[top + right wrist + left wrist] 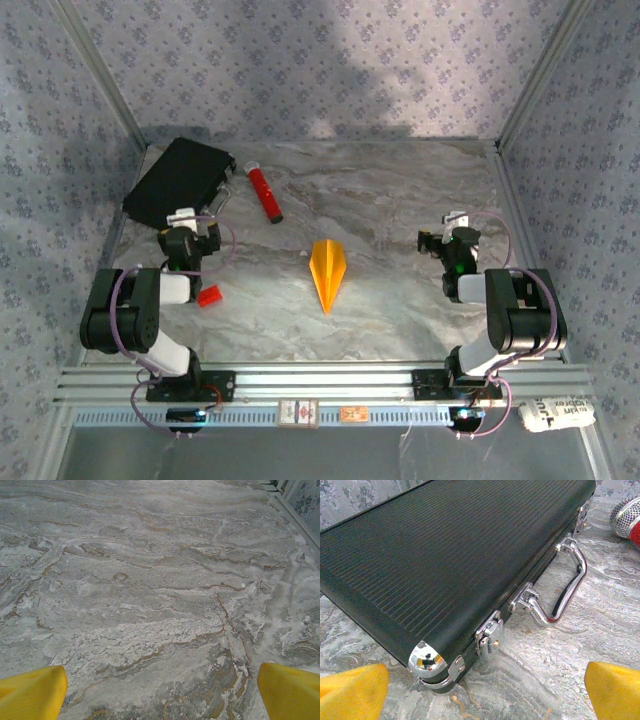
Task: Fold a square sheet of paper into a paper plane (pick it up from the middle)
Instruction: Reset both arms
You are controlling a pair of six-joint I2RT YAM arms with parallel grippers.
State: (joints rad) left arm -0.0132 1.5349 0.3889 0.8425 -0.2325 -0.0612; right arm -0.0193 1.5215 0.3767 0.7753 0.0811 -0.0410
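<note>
Paper plane [328, 272] is sitting folded between left jaws and right jaws, both gaping wide, empty (looks done, don't bump it).

Paper plane [328, 272] lies mid-counter [400, 200]; case [180, 180] in far left corner, cylinder [265, 193] beside it, block [209, 296] near left edge.

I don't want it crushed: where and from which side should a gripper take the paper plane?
Probably the wider far half of the paper plane, from straight above, jaws closing across the centre crease. It lies flat on the table with its narrow tip toward the near edge, so the tip offers little to pinch.
</note>
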